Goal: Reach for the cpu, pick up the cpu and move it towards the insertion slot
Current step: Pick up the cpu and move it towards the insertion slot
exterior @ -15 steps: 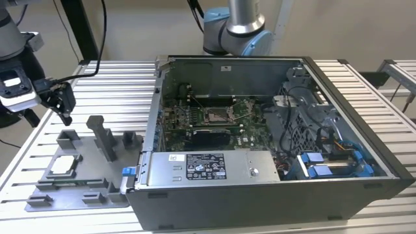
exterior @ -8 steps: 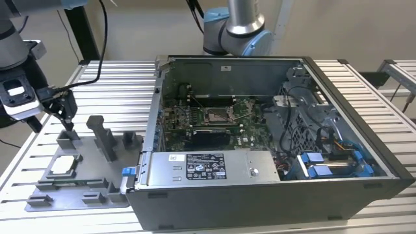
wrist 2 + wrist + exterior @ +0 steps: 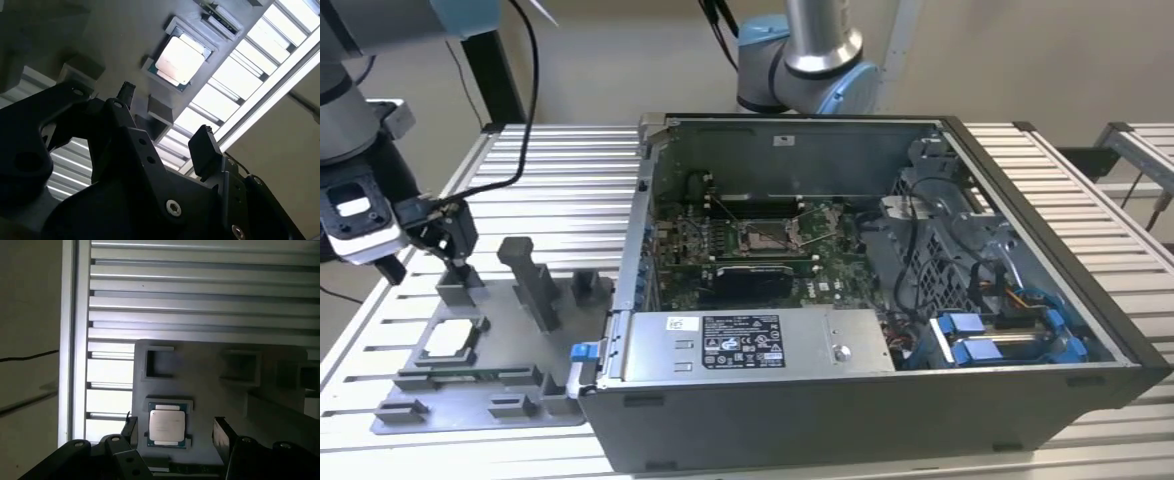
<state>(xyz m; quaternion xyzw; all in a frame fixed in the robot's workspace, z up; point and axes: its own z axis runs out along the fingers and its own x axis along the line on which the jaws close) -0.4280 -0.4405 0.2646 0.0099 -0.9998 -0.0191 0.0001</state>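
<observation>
Cpu (image 3: pixel 450 340) lies flat in a shallow square nest on the grey fixture plate (image 3: pixel 494 410), in the lower left of the exterior view, silvery top upward; the gripper (image 3: pixel 165 112) hangs above it, spread wide and holding nothing, not touching the chip. In the first wrist view its two dark fingers (image 3: pixel 221 432) stand one to each side of the chip, so the line-up looks roughly right. I judge the step in hand to be the reach, and it calls for a straight, centred descent with the fingers astride the nest; the chip is thin, so the pads would need to meet opposite edges low down, without riding on the nest's rim or tilting the part.

Just right of the nest, upright grey posts (image 3: pixel 534 280) rise from the same plate, close enough to catch a finger if the approach drifts; a black cable (image 3: pixel 520 120) droops from the arm over the slatted bench (image 3: pixel 560 170). Further right stands the open computer case (image 3: pixel 854 400), whose near side wall (image 3: pixel 630 250) is between the fixture and the board; the insertion slot (image 3: pixel 765 237) sits deep inside it, mid-frame, well apart from the chip, crowded by board parts and wiring.
</observation>
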